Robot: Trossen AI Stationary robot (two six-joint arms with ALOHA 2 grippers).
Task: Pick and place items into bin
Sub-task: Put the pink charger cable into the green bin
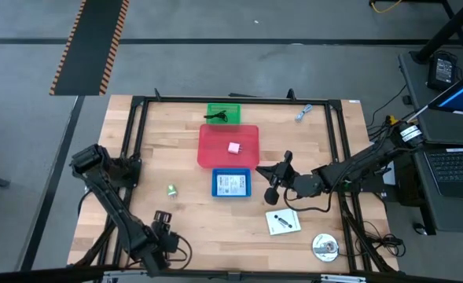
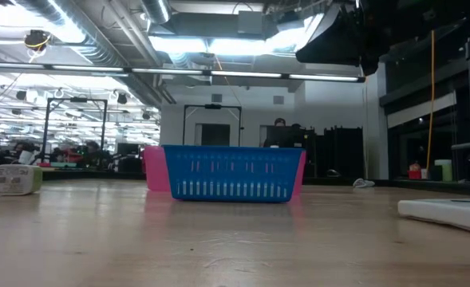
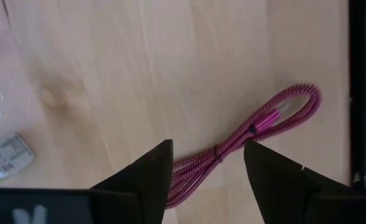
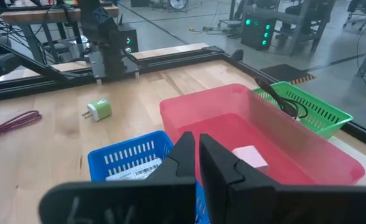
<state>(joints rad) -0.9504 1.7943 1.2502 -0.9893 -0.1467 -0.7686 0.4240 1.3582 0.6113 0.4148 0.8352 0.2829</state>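
Overhead, we see the left gripper [image 1: 163, 222] near the table's front edge, the right gripper [image 1: 272, 182] just beside the blue basket [image 1: 232, 183]. At table height, we see that basket's blue wall. Left wrist: fingers spread, the dark red cord loop [image 3: 257, 127] between and beyond them. Right wrist: fingers [image 4: 223, 163] closed, empty; the pink cube [image 4: 251, 158] lies in the red bin [image 4: 201, 106] just ahead.

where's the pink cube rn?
High view: the pink cube sits inside the red bin at table centre, between the green basket and the blue basket. Right wrist view shows it too, just past the shut right gripper.
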